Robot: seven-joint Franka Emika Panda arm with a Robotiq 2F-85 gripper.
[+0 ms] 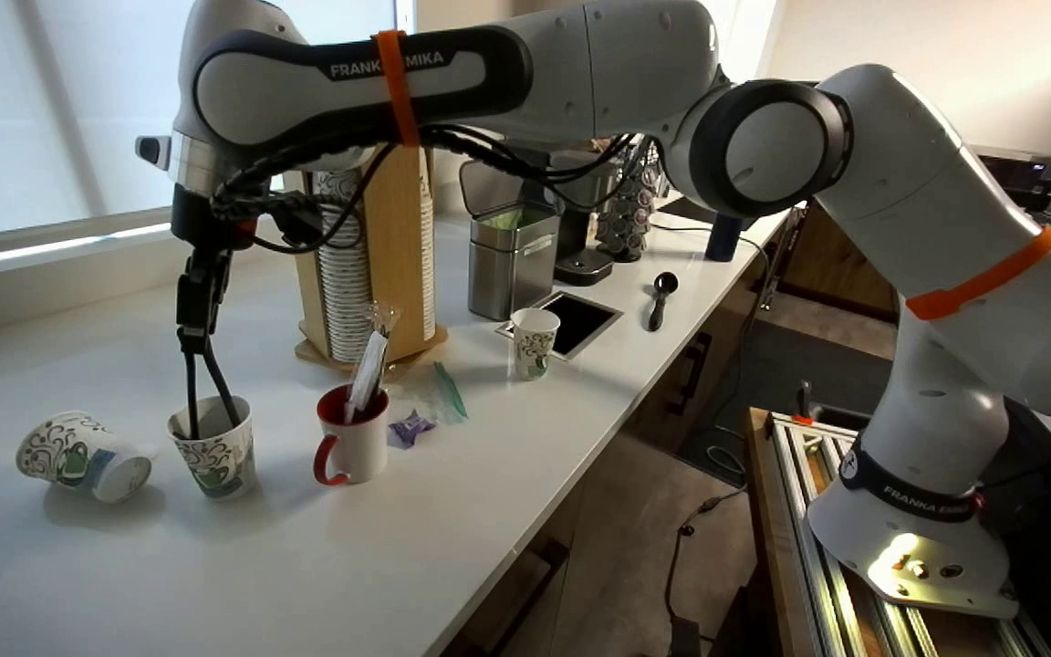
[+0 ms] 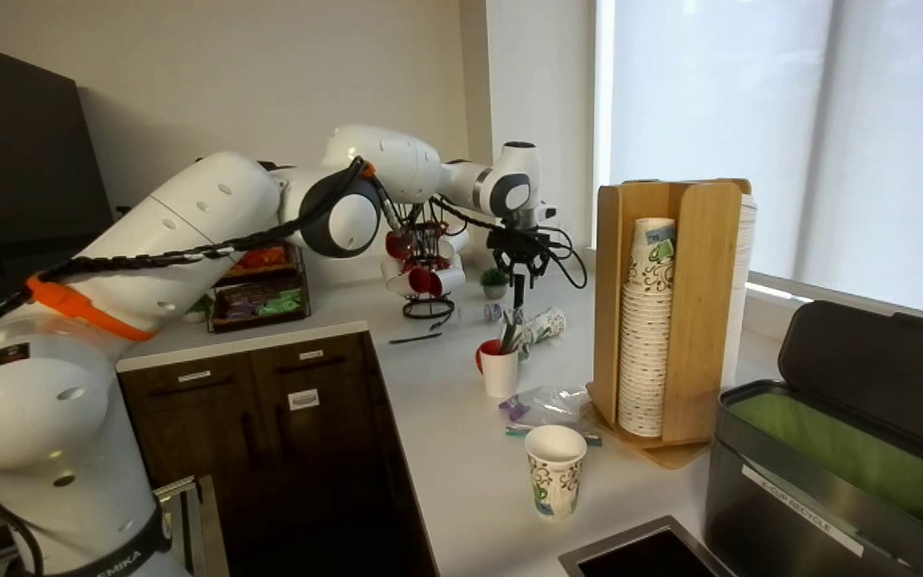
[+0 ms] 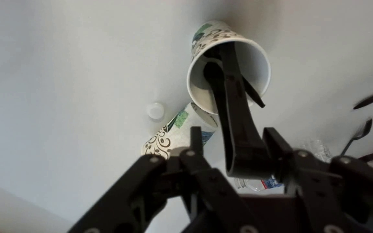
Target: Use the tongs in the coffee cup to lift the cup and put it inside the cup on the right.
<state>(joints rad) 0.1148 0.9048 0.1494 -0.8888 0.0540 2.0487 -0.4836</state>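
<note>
At the far left of the desk [image 1: 306, 566], in an exterior view: side-lying paper cup [image 1: 65, 452], scroll print, base toward 4 o'clock. Just beside it, at its 3 o'clock: paper coffee cup [image 1: 220, 464], standing on the desk, black tongs [image 3: 237, 100] in it, arms down inside. Gripper [image 3: 232, 132] overhead at 12 o'clock, unclenched: wrist view has its fingers apart, a gap between tongs and the 9 o'clock finger. Bend of the tongs close by the opposite finger; contact there cannot be told. Slim black piece [image 3: 253, 91] reaches over the coffee cup's rim toward 4 o'clock.

Next, at the coffee cup's 3 o'clock: white mug [image 1: 369, 454], red inside, handle toward 8 o'clock, white-wrapped bundle [image 1: 367, 372] leaning to 1 o'clock. Wooden cup dispenser [image 1: 395, 265] behind, toward 12 o'clock. Purple piece [image 1: 410, 427] just off the mug's 3 o'clock.

Farther right, at the mug's 2 o'clock: standing paper cup [image 1: 535, 351], mouth up. Black scoop [image 1: 665, 284] right of that, handle toward 6 o'clock.
</note>
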